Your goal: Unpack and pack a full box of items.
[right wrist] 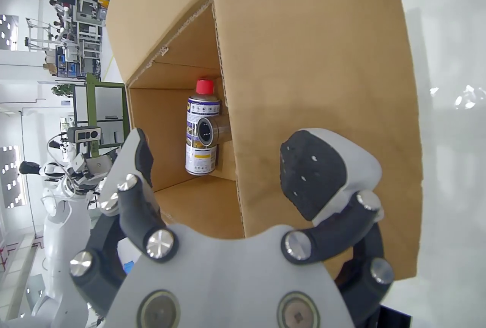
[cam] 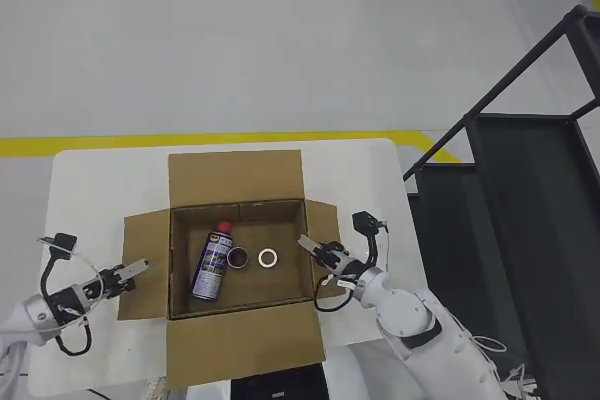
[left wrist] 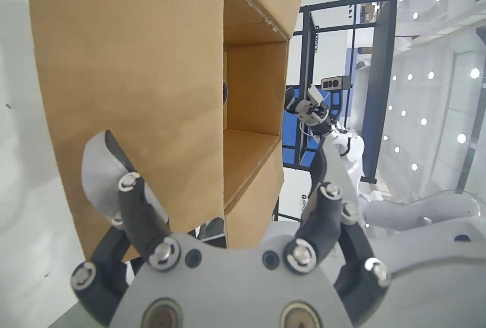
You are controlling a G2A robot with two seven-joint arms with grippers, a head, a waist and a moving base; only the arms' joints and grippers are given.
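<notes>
Right tool (cam: 317, 250) at box (cam: 235, 180) edge; spray can (cam: 212, 262) within

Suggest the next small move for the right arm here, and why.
Probably ease the open right gripper inward past the side flap and down toward the small white ring. The brown cardboard box stands with its flaps open, the ring lies on its floor nearest that gripper, and the gripper holds nothing.
</notes>
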